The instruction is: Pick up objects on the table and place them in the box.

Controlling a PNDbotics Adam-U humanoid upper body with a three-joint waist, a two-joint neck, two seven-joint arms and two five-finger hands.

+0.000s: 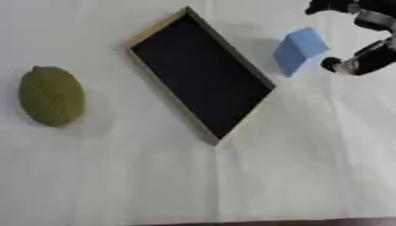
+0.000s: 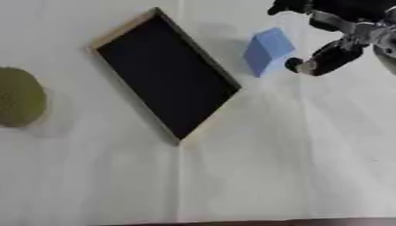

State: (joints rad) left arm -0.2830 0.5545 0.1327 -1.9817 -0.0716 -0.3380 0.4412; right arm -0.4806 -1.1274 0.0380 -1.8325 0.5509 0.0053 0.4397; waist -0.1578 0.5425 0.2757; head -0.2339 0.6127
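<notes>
The surface (image 1: 294, 176) is white and covered with a cloth that has soft folds in it. It fills almost all of both views. Along the very bottom edge there is a thin dark strip, and nothing more of the room shows.

There is one box (image 1: 199, 75). It is flat and long, with a light wood rim and a black inside. It lies at a slant in the upper middle of the surface, and nothing lies in it.

There is one blue block (image 1: 299, 50). It sits just to the right of the box, near the box's right corner, and does not touch the box.

There is one green oval thing (image 1: 51, 96). It has a bumpy skin and lies far to the left, well apart from the box.

One robot hand (image 2: 340, 42) shows, the right one, black and silver, coming in from the upper right corner. Its fingers are spread apart and hold nothing. One dark fingertip (image 2: 296, 65) is just beside the blue block, on its right side. It does not touch the block.
</notes>
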